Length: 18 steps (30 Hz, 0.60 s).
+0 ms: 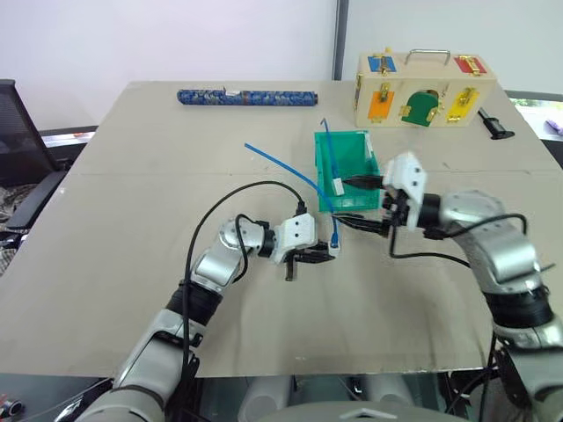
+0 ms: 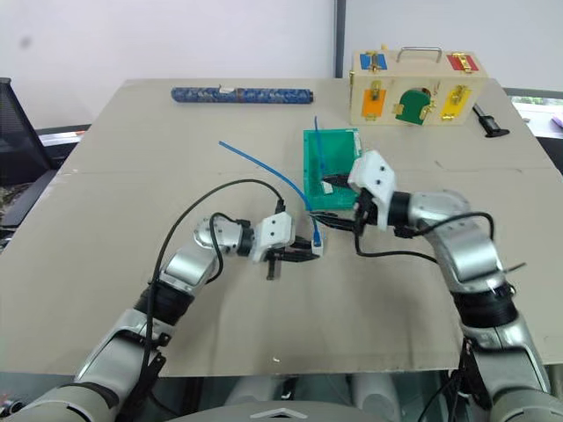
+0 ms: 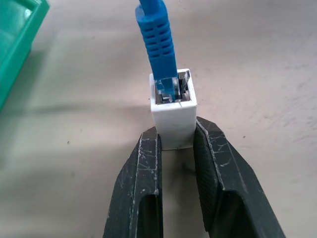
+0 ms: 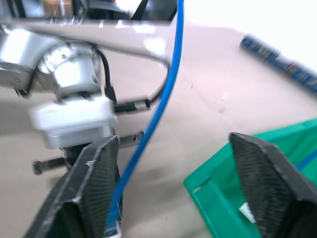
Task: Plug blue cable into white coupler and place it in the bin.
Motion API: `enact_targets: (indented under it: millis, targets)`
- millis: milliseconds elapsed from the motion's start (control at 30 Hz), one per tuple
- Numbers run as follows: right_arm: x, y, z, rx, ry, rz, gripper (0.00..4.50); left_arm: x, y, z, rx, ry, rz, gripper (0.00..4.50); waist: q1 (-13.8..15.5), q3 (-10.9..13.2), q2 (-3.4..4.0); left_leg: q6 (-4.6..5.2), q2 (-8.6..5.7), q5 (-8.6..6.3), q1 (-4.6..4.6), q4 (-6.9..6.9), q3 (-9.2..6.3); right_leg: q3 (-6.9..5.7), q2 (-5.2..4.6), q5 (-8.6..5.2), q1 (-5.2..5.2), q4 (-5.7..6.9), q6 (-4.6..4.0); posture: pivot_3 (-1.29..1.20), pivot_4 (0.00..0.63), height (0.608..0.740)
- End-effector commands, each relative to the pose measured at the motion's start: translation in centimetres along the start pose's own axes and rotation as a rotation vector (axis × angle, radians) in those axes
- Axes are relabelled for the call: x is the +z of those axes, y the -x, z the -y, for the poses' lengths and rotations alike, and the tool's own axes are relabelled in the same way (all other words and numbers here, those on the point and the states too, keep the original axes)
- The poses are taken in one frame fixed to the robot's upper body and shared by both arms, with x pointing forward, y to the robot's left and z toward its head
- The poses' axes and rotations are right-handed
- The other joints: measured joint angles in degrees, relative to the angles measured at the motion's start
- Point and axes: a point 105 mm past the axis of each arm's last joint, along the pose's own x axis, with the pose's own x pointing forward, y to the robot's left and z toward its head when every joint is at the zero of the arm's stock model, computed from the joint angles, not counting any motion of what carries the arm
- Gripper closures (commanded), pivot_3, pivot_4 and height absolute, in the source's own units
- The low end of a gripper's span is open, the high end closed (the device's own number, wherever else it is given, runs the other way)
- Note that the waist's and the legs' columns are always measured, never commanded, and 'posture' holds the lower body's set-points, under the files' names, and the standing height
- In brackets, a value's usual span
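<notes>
Left claw points right, low over the worktop, clamped on the coupler. Cable plug sits in the coupler's socket; the cord arcs up and back left past the bin. Right claw is level, aimed left, just in front of the bin's near lip, fingers spread wide, holding nothing; cable runs between them. Bare worktop near and left; wooden box beyond the bin.

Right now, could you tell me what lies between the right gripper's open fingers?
The blue cable runs between the right gripper's fingers, untouched, in the right wrist view.
</notes>
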Motion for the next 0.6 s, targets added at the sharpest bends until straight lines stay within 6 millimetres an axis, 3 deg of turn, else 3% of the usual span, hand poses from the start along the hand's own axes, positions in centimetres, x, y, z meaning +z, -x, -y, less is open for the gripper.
enact_targets:
  millis: [33, 100, 200, 233, 367, 600]
  targets:
    - [1.2, 2.4, -0.1, -0.136, 0.098, 0.001, 1.21, 3.1, 1.1, -1.0, 0.069, 0.093, 0.105, 4.18, -0.11, 0.01, 0.00, 0.01, 0.01, -0.01, 0.01, 0.01, 0.03, 0.02, 0.00, 0.00, 0.00, 0.00, 0.01, 0.00, 0.150, 0.740]
    - [0.7, 4.2, 0.6, -0.279, 0.100, -0.029, 1.21, 5.0, 1.4, -1.9, 0.111, 0.203, 0.165, 4.18, -0.03, 0.04, -0.03, 0.02, -0.01, -0.01, 0.03, 0.02, 0.08, 0.07, -0.02, 0.00, 0.00, 0.02, 0.02, 0.00, 0.150, 0.740]
    - [-0.3, 6.3, -0.1, -0.389, 0.054, -0.061, 0.55, 7.2, 1.5, -3.1, 0.160, 0.329, 0.216, 4.18, 0.07, 0.06, -0.05, 0.03, -0.03, -0.01, 0.08, 0.05, 0.06, 0.04, 0.00, -0.01, 0.09, 0.06, 0.04, 0.00, 0.150, 0.740]
    - [-0.7, 6.9, -0.3, -0.429, 0.045, -0.072, 0.06, 7.9, 1.5, -3.7, 0.179, 0.367, 0.221, 4.18, 0.00, 0.06, -0.07, 0.03, -0.03, -0.01, 0.17, 0.08, 0.06, -0.01, 0.03, -0.02, 0.21, 0.06, 0.04, 0.00, 0.150, 0.740]
    - [-1.5, 8.5, -1.4, -0.589, 0.029, -0.099, 0.03, 10.0, 0.7, -6.1, 0.268, 0.508, 0.195, 4.18, -0.11, 0.09, -0.10, 0.01, -0.04, 0.00, 0.28, 0.10, 0.01, -0.04, 0.05, -0.16, 0.34, 0.07, 0.27, 0.00, 0.150, 0.740]
    - [-2.0, 8.8, -3.0, -0.676, -0.035, -0.080, 0.03, 11.0, -1.3, -10.0, 0.418, 0.727, 0.139, 4.18, -0.11, 0.10, -0.11, -0.05, -0.05, 0.04, 0.33, 0.06, 0.10, 0.07, 0.06, -0.16, 0.31, 0.05, 0.27, 0.00, 0.150, 0.740]
